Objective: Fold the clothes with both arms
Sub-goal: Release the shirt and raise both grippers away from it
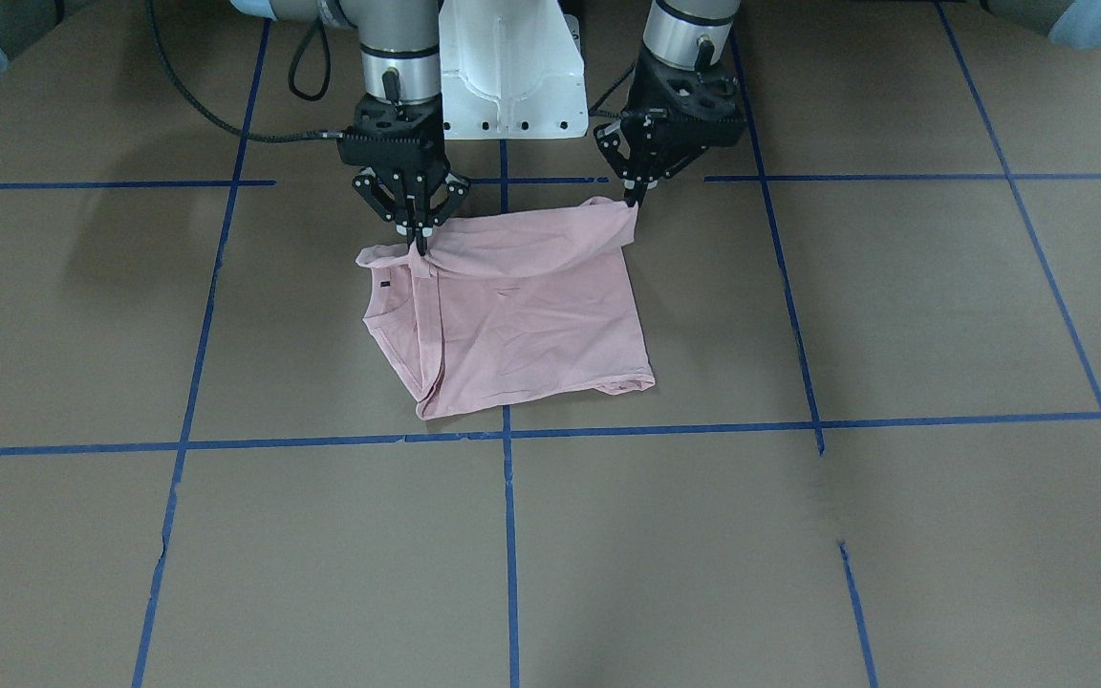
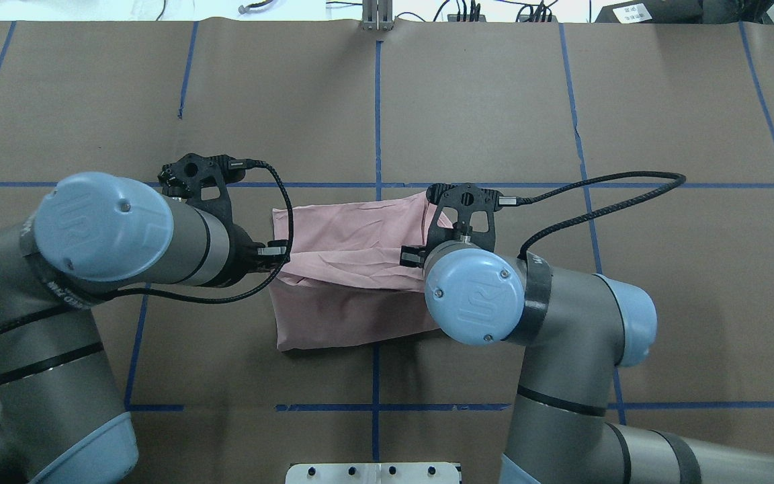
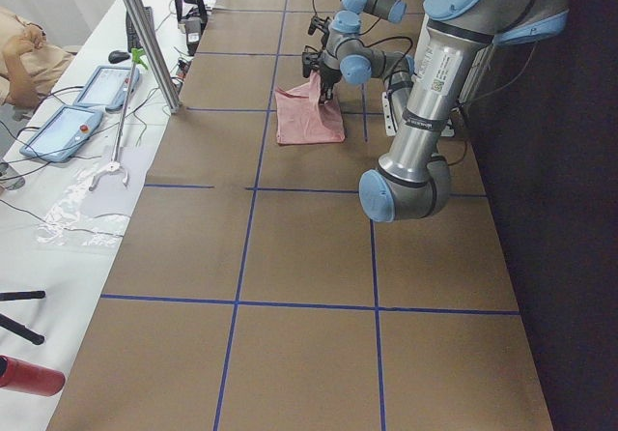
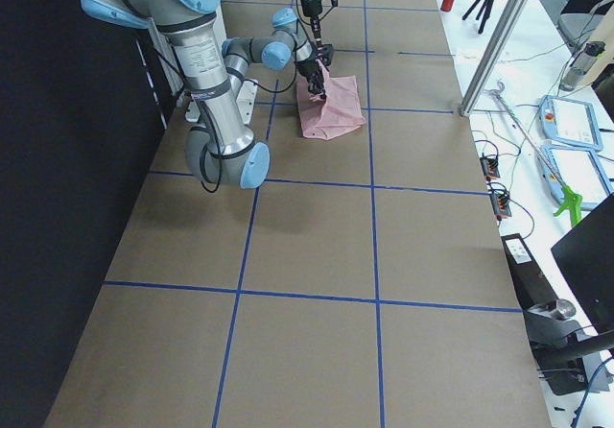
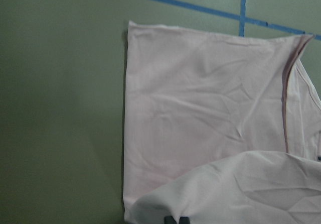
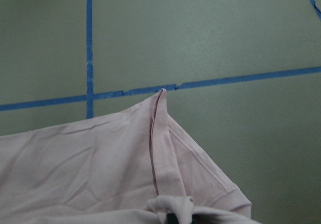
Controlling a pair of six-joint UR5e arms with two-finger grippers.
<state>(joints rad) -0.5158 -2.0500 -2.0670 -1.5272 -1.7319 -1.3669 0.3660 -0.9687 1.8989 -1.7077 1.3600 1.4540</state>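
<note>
I count one pale pink T-shirt (image 1: 531, 325), plain side up, on the brown table (image 1: 895, 315) across a blue tape line (image 1: 509, 535), just before the white base (image 1: 512, 86); its one dark tag (image 1: 383, 284) is too small to read; two arms, left arm (image 2: 44, 323) and right arm (image 2: 562, 376), show caps (image 2: 101, 225) embossed UR; left gripper (image 1: 631, 201) and right gripper (image 1: 420, 239) each pinch the shirt's raised robot-side edge.

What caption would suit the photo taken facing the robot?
Left gripper and right gripper each pinch a corner of the pink T-shirt, holding that edge raised above the table.
</note>
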